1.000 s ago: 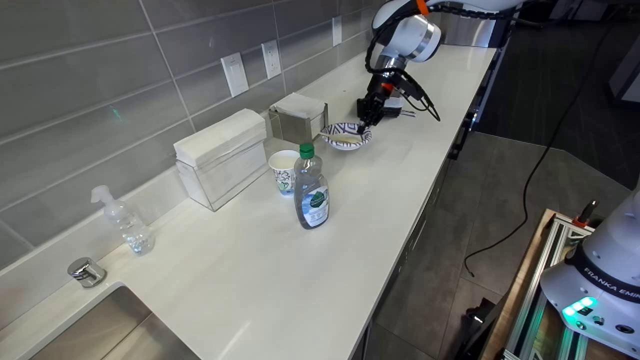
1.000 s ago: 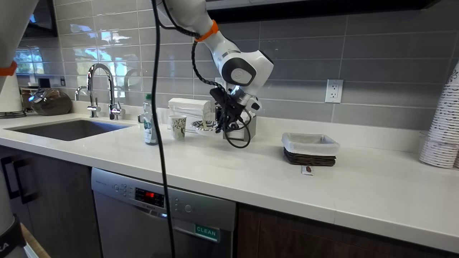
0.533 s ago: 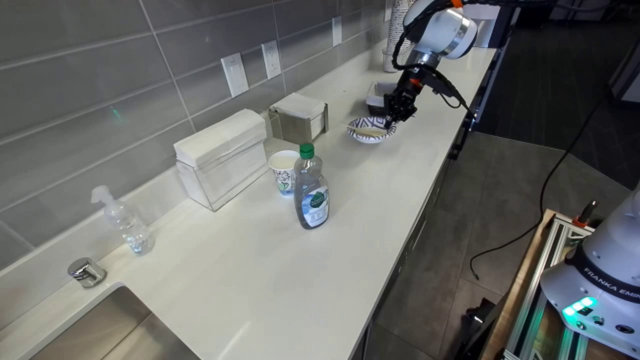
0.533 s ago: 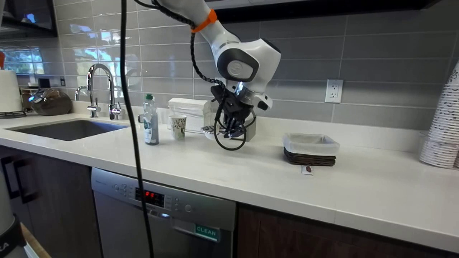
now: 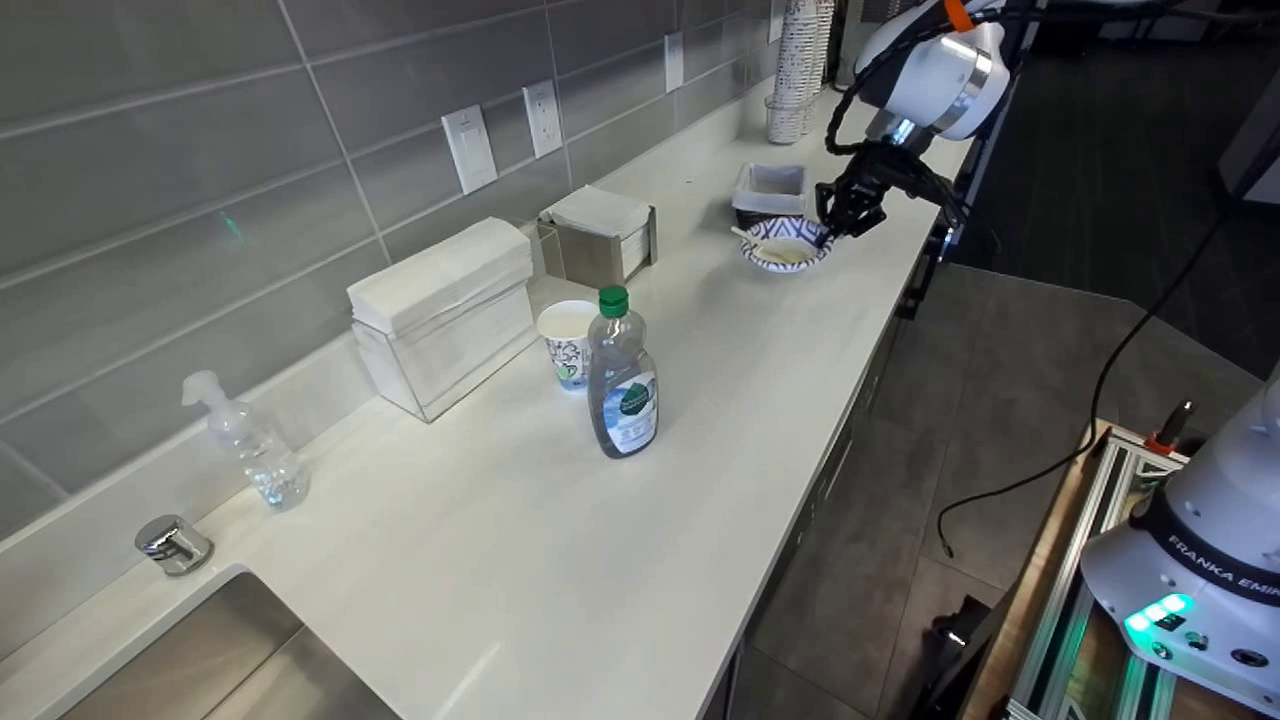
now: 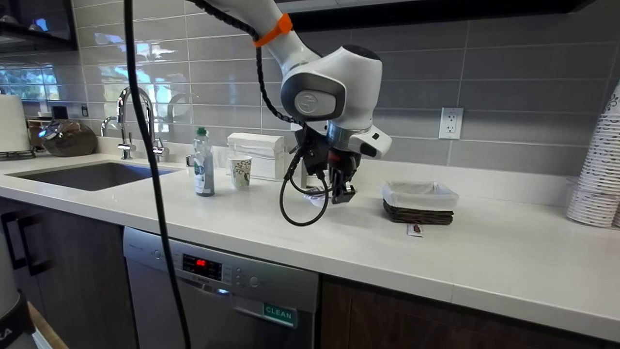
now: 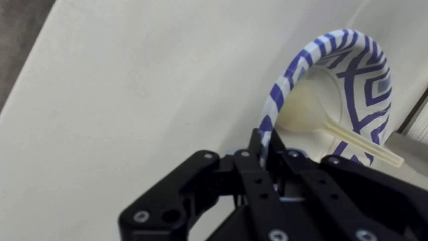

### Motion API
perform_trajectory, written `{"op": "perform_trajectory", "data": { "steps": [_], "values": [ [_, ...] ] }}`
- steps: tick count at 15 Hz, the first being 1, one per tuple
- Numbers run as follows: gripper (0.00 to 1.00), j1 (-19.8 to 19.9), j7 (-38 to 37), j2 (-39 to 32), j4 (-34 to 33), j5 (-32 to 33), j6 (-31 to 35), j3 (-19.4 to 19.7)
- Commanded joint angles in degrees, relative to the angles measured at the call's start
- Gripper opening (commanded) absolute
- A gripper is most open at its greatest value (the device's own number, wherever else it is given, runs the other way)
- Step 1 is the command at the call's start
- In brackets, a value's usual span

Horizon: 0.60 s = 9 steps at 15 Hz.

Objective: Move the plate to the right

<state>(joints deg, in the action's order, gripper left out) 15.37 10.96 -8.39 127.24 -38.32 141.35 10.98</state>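
Over the counter (image 5: 520, 560), the pincer (image 7: 265, 142) grips the plate (image 7: 357, 80), spoon (image 7: 329, 126) inside.

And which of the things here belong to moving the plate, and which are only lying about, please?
For the job:
plate, patterned and bowl-shaped
pincer, shut on the plate's rim

Just lying about:
spoon, though it lies in the plate and would likely ride along
cup
soap bottle
pump bottle
napkins
paper towels
basket
packet

Grey tiled wall (image 6: 407, 77), bright reflections (image 6: 112, 73); white countertop (image 6: 484, 261) above dishwasher (image 6: 227, 295), dark cabinets (image 6: 87, 276); grey floor (image 5: 890, 490).
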Motion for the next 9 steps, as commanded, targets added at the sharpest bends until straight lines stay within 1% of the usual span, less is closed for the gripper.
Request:
{"op": "perform_trajectory", "data": {
  "steps": [1,5,9],
  "values": [
    [0.01,0.3,-0.1,0.0,3.3,-5.6,8.2,-0.3],
    [0.01,0.3,3.8,-2.1,2.8,-13.2,12.4,-1.7],
    [0.01,0.9,6.8,-3.7,2.3,-18.9,12.8,-2.2]
  ]
}}
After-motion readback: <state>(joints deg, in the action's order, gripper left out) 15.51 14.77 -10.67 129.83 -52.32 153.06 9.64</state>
